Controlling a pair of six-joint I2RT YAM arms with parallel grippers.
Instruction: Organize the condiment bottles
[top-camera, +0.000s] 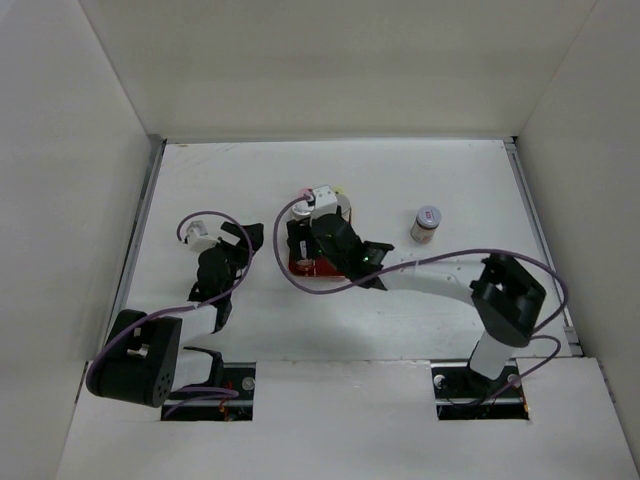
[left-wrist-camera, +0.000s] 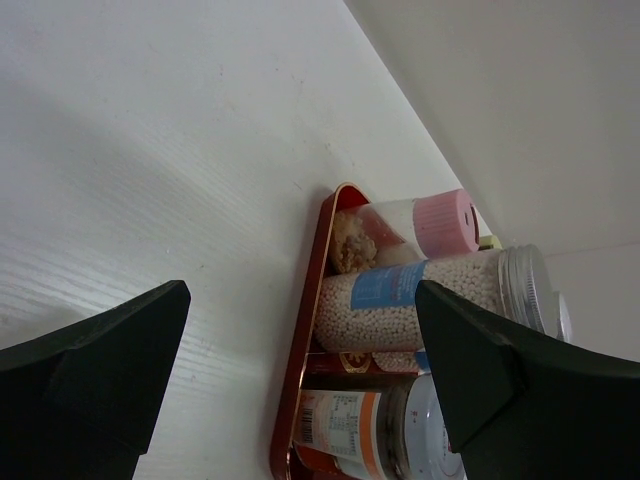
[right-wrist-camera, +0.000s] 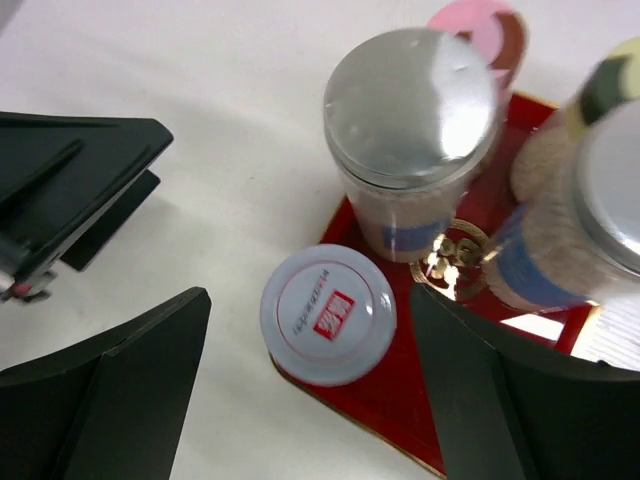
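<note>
Left gripper (left-wrist-camera: 302, 310) jaws stand apart, empty, facing the edge of the red tray (left-wrist-camera: 290, 400). Right gripper (right-wrist-camera: 310, 300) jaws stand apart above the white-lidded bottle (right-wrist-camera: 328, 314) at the tray corner. Behind it stand the silver-lidded bottle (right-wrist-camera: 410, 105) and the pink-lidded bottle (right-wrist-camera: 480, 25). A lone bottle (top-camera: 427, 224) stands well apart on the table (top-camera: 250, 170).

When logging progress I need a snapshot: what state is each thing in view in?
red tray: flat on the table, holding jars.
white-lid jar: upright at the tray's corner, capped, not gripped.
silver-lid jar: upright on tray, capped.
pink-lid jar: upright on tray, capped.
lone jar: upright on table, off the tray.
left gripper: open, empty.
right gripper: open, fingers above white-lid jar.
</note>
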